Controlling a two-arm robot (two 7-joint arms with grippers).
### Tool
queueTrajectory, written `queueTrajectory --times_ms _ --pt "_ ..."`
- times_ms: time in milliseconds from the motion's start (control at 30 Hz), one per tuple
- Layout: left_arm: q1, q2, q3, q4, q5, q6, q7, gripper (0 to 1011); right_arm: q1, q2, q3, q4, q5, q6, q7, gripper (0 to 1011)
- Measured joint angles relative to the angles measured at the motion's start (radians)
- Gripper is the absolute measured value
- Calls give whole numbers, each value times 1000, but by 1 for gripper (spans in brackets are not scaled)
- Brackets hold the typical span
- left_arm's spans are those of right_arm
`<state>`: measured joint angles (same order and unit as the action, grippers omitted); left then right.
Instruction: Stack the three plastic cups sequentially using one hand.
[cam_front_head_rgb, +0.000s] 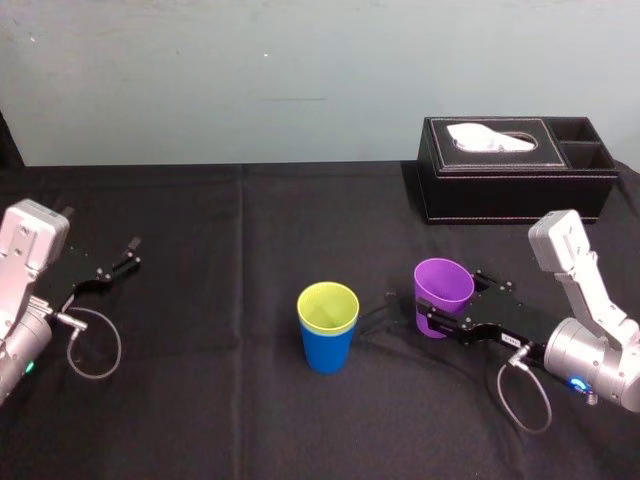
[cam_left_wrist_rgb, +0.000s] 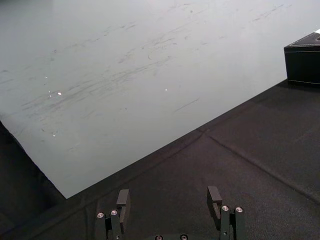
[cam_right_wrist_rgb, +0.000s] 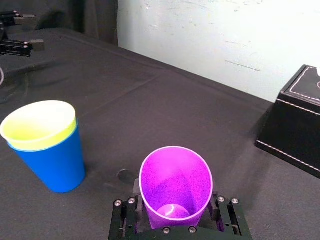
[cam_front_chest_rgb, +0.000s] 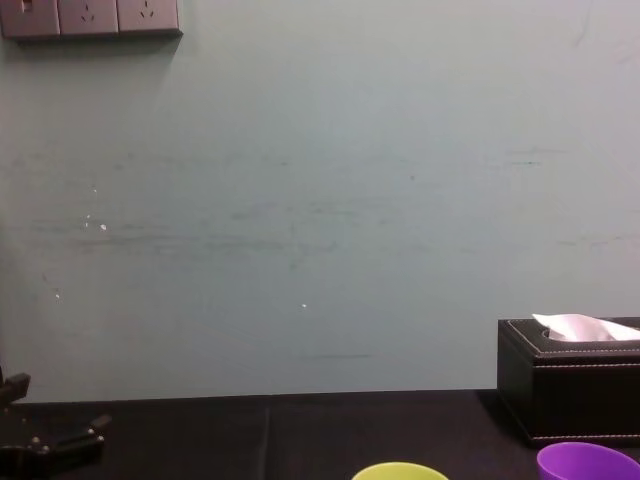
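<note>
The purple cup (cam_front_head_rgb: 443, 295) stands to the right of the table's middle, tipped slightly. My right gripper (cam_front_head_rgb: 438, 306) is shut on it, one finger pressed against each side. In the right wrist view the purple cup (cam_right_wrist_rgb: 175, 185) sits between the fingers (cam_right_wrist_rgb: 218, 212) with its rim still round. To its left a yellow-green cup (cam_front_head_rgb: 328, 306) is nested inside a blue cup (cam_front_head_rgb: 328, 350), both upright; the right wrist view shows this pair too, yellow-green (cam_right_wrist_rgb: 39, 125) in blue (cam_right_wrist_rgb: 56, 165). My left gripper (cam_front_head_rgb: 120, 262) rests open at the far left.
A black tissue box (cam_front_head_rgb: 515, 180) with a white tissue stands at the back right, behind the purple cup. Black cloth (cam_front_head_rgb: 240, 230) covers the table up to a pale wall. In the left wrist view, the open left fingers (cam_left_wrist_rgb: 123, 200) hang over bare cloth.
</note>
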<state>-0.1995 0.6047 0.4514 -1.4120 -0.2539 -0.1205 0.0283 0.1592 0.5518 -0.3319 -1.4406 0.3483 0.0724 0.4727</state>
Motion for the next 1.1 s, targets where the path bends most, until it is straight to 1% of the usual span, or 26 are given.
queueTrajectory --times_ms 67,167,200,267,333,367,467,500,600,733,900,967,1067,1100 --pt "0 0 0 0 0 0 0 1010 -4 1 2 -8 0 5 -1 726" --pt "0 0 0 0 0 0 0 1010 -20 10 15 -44 8 27 -8 726" --pt "0 0 0 0 0 0 0 1010 -20 10 15 -44 8 27 -8 726" --pt "0 0 0 0 0 0 0 1010 -36 21 29 -85 19 50 -16 726" --pt "0 0 0 0 0 0 0 1010 -46 28 38 -110 25 61 -20 726" --pt "0 0 0 0 0 0 0 1010 -55 37 47 -135 32 72 -21 726" --pt "0 0 0 0 0 0 0 1010 -66 51 58 -172 42 86 -22 726" --pt "0 0 0 0 0 0 0 1010 -72 61 65 -197 50 94 -21 726" --pt "0 0 0 0 0 0 0 1010 -82 81 76 -242 62 106 -17 726" --pt "0 0 0 0 0 0 0 1010 -88 105 86 -292 75 116 -10 726" --pt "0 0 0 0 0 0 0 1010 -82 129 89 -346 89 128 -3 726" --pt "0 0 0 0 0 0 0 1010 -75 134 89 -357 93 131 1 726" --pt "0 0 0 0 0 0 0 1010 -55 139 78 -372 101 139 11 726" --pt "0 0 0 0 0 0 0 1010 -43 139 68 -377 105 143 16 726"
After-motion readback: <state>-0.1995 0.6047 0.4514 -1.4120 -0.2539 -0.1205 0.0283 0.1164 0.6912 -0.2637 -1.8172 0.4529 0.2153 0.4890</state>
